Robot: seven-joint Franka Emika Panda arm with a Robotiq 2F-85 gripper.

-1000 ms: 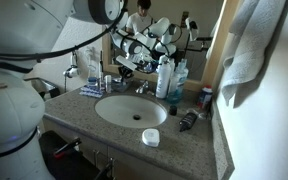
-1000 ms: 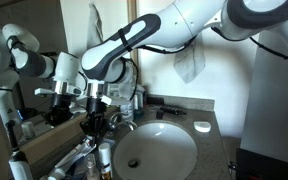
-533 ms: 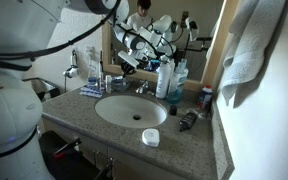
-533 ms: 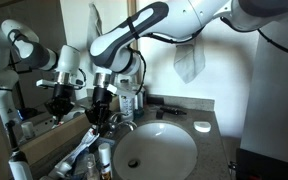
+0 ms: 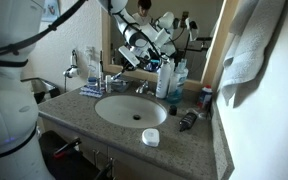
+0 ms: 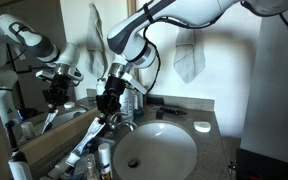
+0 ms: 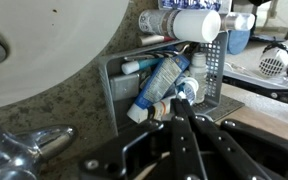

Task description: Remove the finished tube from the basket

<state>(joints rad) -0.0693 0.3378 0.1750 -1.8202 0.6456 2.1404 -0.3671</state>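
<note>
In the wrist view the basket is a low grey mesh box on the speckled counter, next to the sink. A whitish tube with blue markings hangs slanted from my gripper's tips, with its lower end over the front rim. My gripper is shut, and its tips sit right at this tube's upper part. The tips pinch it. In both exterior views the gripper hangs over the back corner of the counter, by the basket.
The white sink bowl fills the counter's middle, with the chrome faucet behind it. Tall blue-and-white bottles stand by the mirror. A round white case sits at the front edge. A white-capped bottle stands beside the basket.
The arm has swung so that the gripper moved a little sideways and upward over the counter's back corner. Its fingers look the same.
</note>
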